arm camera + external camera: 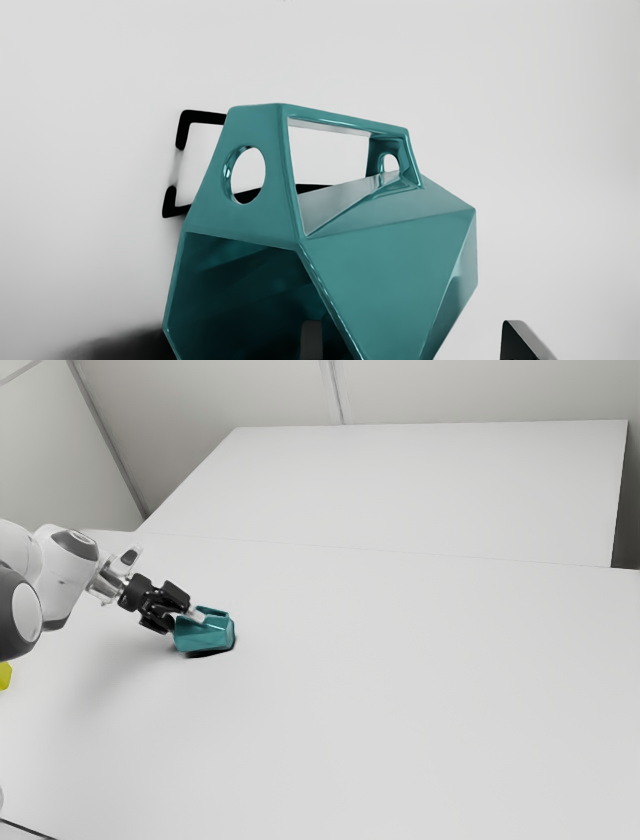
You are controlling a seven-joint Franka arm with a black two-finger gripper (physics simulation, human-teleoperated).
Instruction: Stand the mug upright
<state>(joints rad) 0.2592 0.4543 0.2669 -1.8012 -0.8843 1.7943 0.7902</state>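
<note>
Mug [380, 270] on its side on counter [400, 690], mouth toward pincer [412, 331]. Pincer wide, one finger at mouth, other beyond outer wall. Step judged: grasping. Next: close on wall, lift, turn mouth upward.

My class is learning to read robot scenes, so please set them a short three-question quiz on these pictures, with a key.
1. True or false: the mug stands upright on the table.
2. Where is the mug's handle? A) underneath; B) on its upper side; C) inside its mouth.
3. Fill in "apart" or "together": in the wrist view, the jaws stand ____.

Key: 1 false; 2 B; 3 apart.
</note>
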